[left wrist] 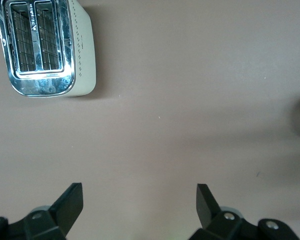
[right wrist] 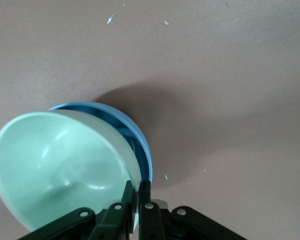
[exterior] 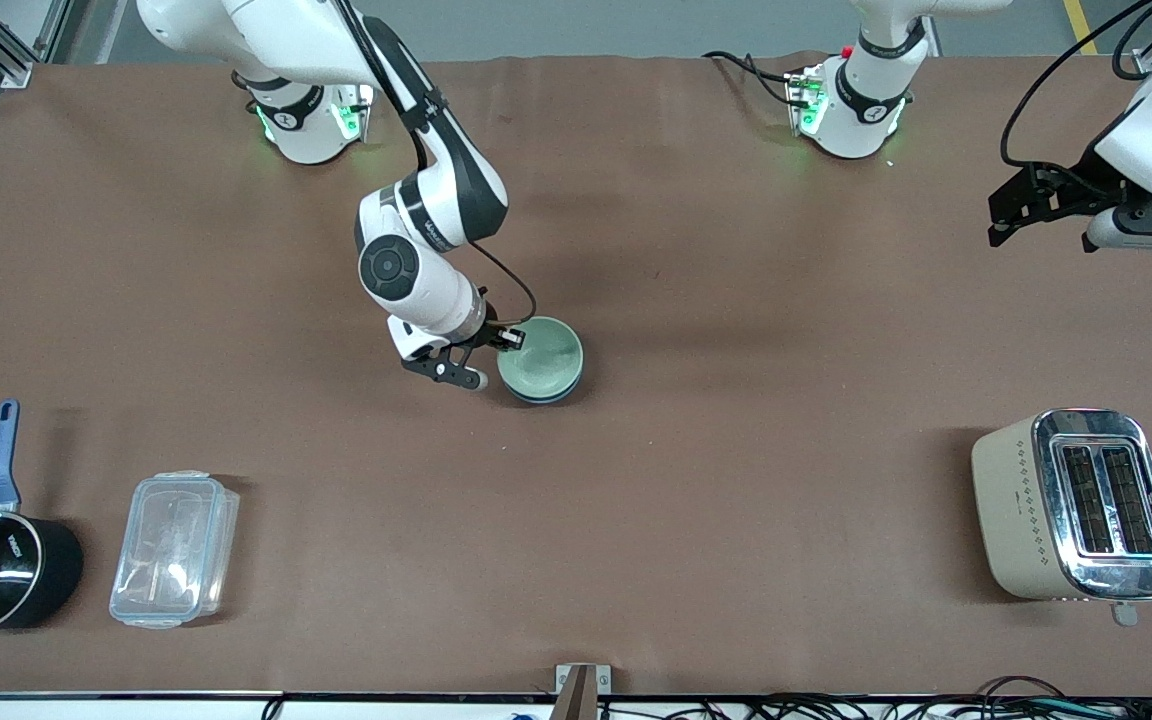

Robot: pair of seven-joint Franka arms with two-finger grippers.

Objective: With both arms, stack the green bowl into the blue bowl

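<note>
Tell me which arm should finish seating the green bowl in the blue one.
Right. The right gripper is shut on the green bowl at its rim, and that bowl already sits tilted in the blue bowl. The left gripper hangs open over bare table near the toaster.

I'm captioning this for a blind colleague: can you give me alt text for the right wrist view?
The right gripper pinches the rim of the green bowl, which sits tilted inside the blue bowl on the brown table. Only a crescent of the blue bowl shows past the green one.
</note>
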